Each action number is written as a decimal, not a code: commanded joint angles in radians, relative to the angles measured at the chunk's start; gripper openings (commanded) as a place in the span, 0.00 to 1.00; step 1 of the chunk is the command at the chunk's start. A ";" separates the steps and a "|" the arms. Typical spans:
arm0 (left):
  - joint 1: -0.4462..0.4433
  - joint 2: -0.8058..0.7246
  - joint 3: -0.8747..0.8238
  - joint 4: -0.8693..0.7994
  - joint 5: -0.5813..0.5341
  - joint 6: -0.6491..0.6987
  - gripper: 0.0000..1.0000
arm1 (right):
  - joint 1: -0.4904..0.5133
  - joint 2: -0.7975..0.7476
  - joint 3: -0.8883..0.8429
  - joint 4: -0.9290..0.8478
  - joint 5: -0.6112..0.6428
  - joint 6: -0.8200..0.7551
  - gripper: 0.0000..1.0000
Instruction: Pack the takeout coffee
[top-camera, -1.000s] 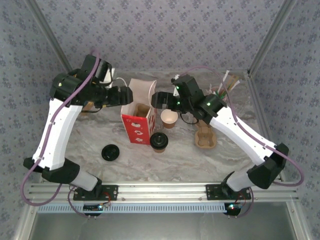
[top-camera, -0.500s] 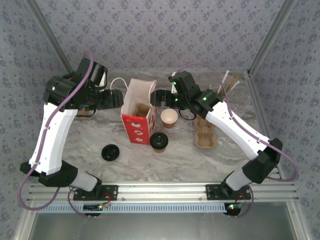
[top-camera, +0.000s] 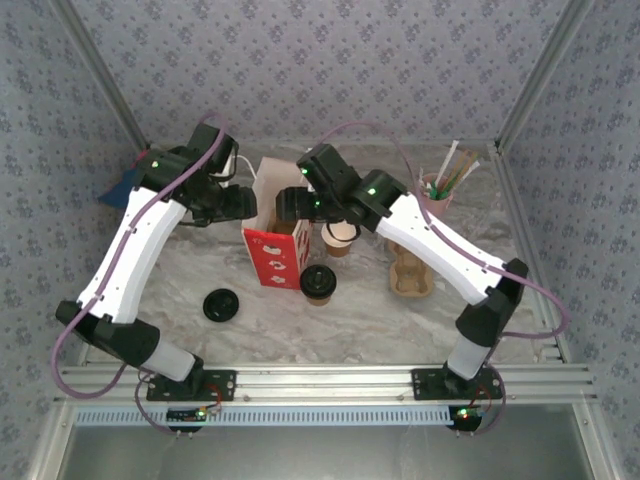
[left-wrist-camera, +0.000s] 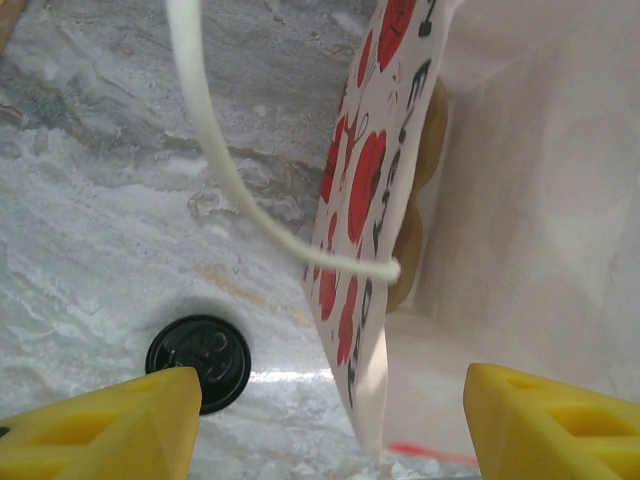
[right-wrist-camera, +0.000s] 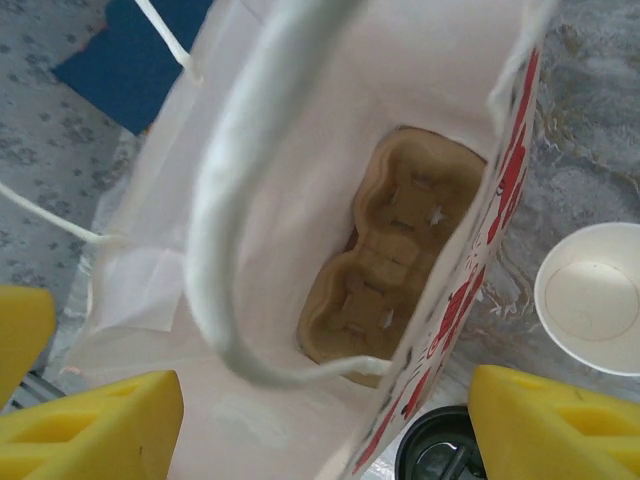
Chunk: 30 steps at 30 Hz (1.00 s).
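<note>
Top view: I saw left end effector (top-camera: 243, 202) at left side of red-and-white paper bag (top-camera: 272, 255), and right end effector (top-camera: 290, 203) over bag mouth. Lidded coffee cup (top-camera: 318, 283) stood mid-table, just beside bag's near right corner. Open coffee cup (top-camera: 340, 240) stood just beside bag's right side. Loose black lid (top-camera: 220, 305) lay left of bag, toward near edge.
Left wrist: fingers wide apart, released, bag's edge between them.
Right wrist: fingers wide apart, released, above bag mouth. Pulp carrier (right-wrist-camera: 390, 250) lay inside bag.
</note>
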 joint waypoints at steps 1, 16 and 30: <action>0.018 0.021 -0.023 0.087 0.046 0.045 0.69 | 0.020 0.056 0.067 -0.119 0.090 0.039 0.77; 0.020 0.117 -0.059 0.193 0.033 0.126 0.33 | 0.000 0.196 0.229 -0.207 0.115 0.061 0.38; 0.021 0.104 0.091 0.091 -0.021 0.157 0.01 | 0.024 0.200 0.328 -0.189 0.132 0.023 0.00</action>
